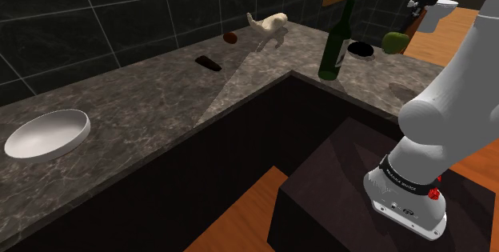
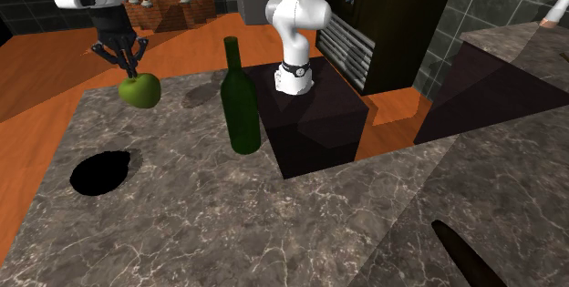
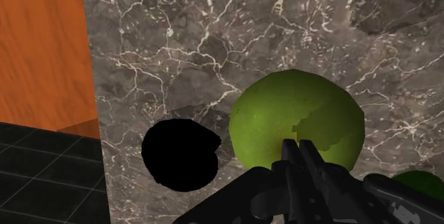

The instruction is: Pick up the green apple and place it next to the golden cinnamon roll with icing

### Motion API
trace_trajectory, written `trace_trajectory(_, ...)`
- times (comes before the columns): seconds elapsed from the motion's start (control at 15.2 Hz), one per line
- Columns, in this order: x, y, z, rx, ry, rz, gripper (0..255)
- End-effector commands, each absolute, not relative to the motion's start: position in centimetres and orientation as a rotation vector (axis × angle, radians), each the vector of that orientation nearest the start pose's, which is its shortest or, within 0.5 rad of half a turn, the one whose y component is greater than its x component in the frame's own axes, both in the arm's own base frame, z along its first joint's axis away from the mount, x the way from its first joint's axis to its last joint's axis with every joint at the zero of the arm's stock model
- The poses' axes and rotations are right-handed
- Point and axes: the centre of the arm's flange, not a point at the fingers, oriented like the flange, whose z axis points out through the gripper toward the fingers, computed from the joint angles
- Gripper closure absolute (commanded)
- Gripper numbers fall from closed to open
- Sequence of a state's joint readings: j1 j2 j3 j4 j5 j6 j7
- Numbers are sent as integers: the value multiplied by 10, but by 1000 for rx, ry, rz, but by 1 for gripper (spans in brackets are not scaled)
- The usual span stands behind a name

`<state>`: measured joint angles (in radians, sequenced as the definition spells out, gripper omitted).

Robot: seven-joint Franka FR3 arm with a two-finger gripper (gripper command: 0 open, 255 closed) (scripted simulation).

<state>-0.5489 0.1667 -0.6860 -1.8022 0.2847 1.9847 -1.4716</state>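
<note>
The green apple [image 2: 139, 91] hangs a little above the marble counter [image 2: 274, 212], and its shadow lies on the stone beside it. My gripper [image 2: 125, 65] comes down on it from above and is shut on it. In the wrist view the black fingers [image 3: 307, 160] meet against the apple [image 3: 295, 116]. In the shoulder view the apple [image 1: 392, 42] and gripper [image 1: 409, 30] are at the far right end of the counter. A small brown object [image 1: 231, 38] lies far off by the back wall, beside a cream animal figure [image 1: 268, 26].
A tall dark green bottle [image 2: 240, 98] stands close to the apple, and a flat black disc [image 2: 102, 172] lies on the counter just past it. A dark elongated object [image 1: 209, 63] and a white bowl [image 1: 46, 134] sit further along. The counter edge drops to an orange floor [image 2: 36, 103].
</note>
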Motion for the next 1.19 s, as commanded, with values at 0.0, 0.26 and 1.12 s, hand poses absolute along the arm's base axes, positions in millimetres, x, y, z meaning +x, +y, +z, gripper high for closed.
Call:
trace_trajectory(0.0,236,-559,464,-3145,-219,-265,255)
trace_trajectory(0.26,236,-559,443,-3145,-219,-265,255)
trace_trajectory(1.12,236,-559,395,-3145,-219,-265,255)
